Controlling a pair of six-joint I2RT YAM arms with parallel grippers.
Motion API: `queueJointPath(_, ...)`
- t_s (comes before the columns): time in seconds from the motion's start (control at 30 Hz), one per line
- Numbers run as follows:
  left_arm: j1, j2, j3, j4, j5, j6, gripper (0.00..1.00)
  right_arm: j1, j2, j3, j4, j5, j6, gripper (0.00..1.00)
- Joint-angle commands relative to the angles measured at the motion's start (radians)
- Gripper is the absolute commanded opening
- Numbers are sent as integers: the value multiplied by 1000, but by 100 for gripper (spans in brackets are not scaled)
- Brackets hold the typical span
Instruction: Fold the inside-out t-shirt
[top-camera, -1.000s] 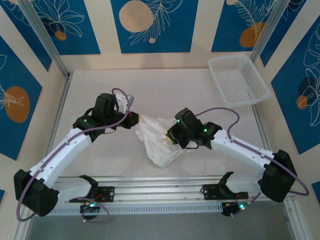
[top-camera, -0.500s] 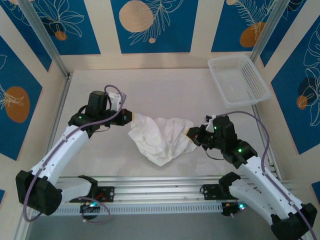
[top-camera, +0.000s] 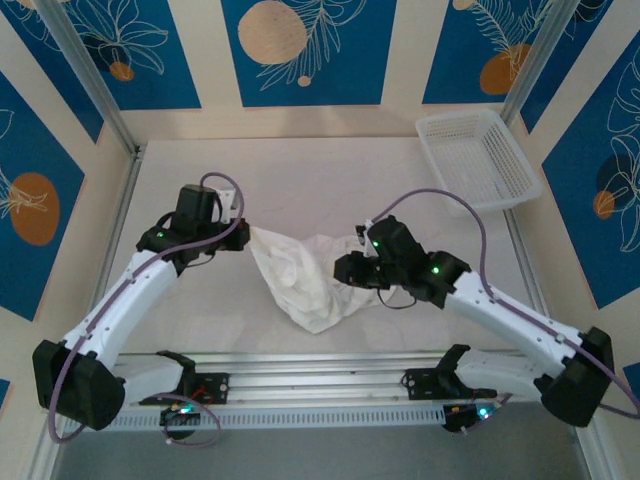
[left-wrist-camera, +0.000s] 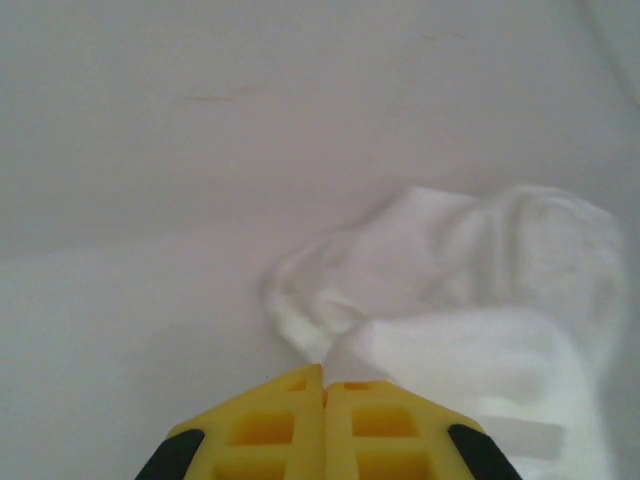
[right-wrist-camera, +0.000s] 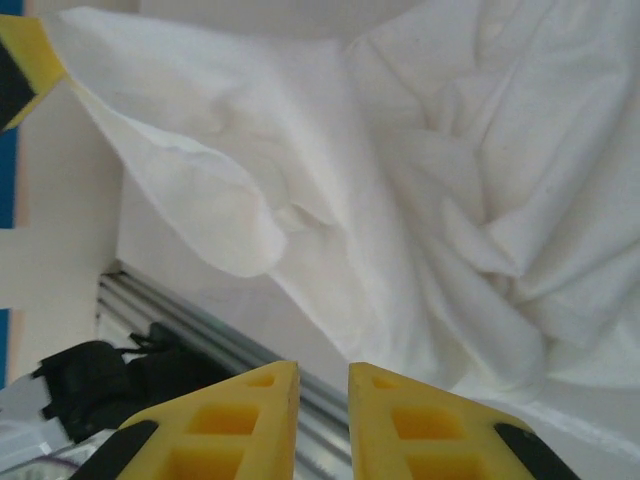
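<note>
Left gripper (left-wrist-camera: 323, 382) stays clamped on an edge of the inside-out t-shirt (top-camera: 300, 280). Right gripper (right-wrist-camera: 323, 372) has swung back over it, jaws slightly apart and apparently empty; it must regrip.

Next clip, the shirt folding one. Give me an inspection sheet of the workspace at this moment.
Surface: white table, no spills seen.
Job's things: t-shirt crumpled mid-table, not folded, one edge drawn out toward the left arm.
Clutter: mesh basket at the far right corner, nothing seen in it.
Grippers: left gripper shut on the t-shirt's edge; right gripper slightly open, nothing between its fingers, at the shirt's right side.
Cables: purple cable loops above the left arm, another above the right.
Surroundings: blue and cream panels behind and beside; metal rail along the near edge.
</note>
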Motion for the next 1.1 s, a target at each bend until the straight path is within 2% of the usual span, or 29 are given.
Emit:
queueJointPath(0.0, 121, -2, -44, 1, -273, 9, 2, 9, 57, 60, -89, 82, -49, 23)
queueJointPath(0.03, 172, 16, -50, -3, -266, -23, 3, 6, 69, 66, -104, 99, -32, 24)
queueJointPath(0.07, 231, 31, -55, -12, -245, -74, 9, 0, 76, 73, -125, 121, -12, 25)
queueJointPath(0.17, 344, 13, -71, -37, -248, -242, 33, -36, 67, 66, -193, 163, 57, 29)
queueJointPath(0.23, 355, -53, -89, -24, -277, -293, 49, -69, 27, 28, -192, 157, 87, 38)
queueJointPath(0.27, 355, -88, -99, -3, -257, -307, 62, -90, 1, -4, -177, 145, 101, 42)
queueJointPath(0.3, 352, -116, -106, 24, -207, -313, 68, -113, -23, -36, -162, 131, 115, 46)
queueJointPath(0.37, 338, -142, -103, 79, -46, -295, 69, -167, -58, -95, -128, 87, 135, 48)
queueJointPath(0.4, 309, -139, -92, 100, 47, -280, 69, -199, -67, -122, -115, 59, 141, 48)
queueJointPath(0.47, 202, -111, -50, 95, 161, -241, 69, -256, -69, -161, -98, 25, 148, 48)
queueJointPath(0.5, 120, -86, -22, 71, 172, -215, 69, -278, -60, -179, -81, 10, 143, 49)
queueJointPath(0.6, -90, 5, 38, -15, 124, -160, 71, -321, -2, -200, -42, -27, 112, 61)
queueJointPath(0.67, -185, 63, 38, -53, 39, -146, 73, -336, 55, -199, -16, -57, 97, 67)
queueJointPath(0.73, -252, 113, 20, -76, -59, -140, 75, -340, 121, -196, 26, -101, 84, 69)
queueJointPath(0.8, -296, 167, 1, -89, -108, -139, 78, -337, 195, -183, 59, -138, 78, 68)
queueJointPath(0.83, -311, 190, -7, -90, -125, -141, 79, -335, 224, -173, 66, -148, 75, 67)
queueJointPath(0.9, -323, 233, -31, -75, -113, -151, 80, -328, 271, -156, 85, -159, 66, 55)
queueJointPath(0.93, -323, 245, -45, -54, -88, -158, 78, -326, 282, -149, 87, -153, 63, 46)
queueJointPath(0.97, -323, 257, -61, -30, -55, -166, 74, -326, 289, -142, 85, -140, 57, 32)
queueJointPath(1.0, -323, 267, -69, -12, -34, -172, 64, -327, 290, -132, 72, -120, 52, 16)
queueJointPath(1.03, -322, 275, -73, -4, -25, -172, 48, -329, 286, -126, 58, -99, 46, 5)
queueJointPath(1.07, -318, 281, -70, -2, -20, -166, 23, -333, 275, -123, 43, -71, 40, 0)
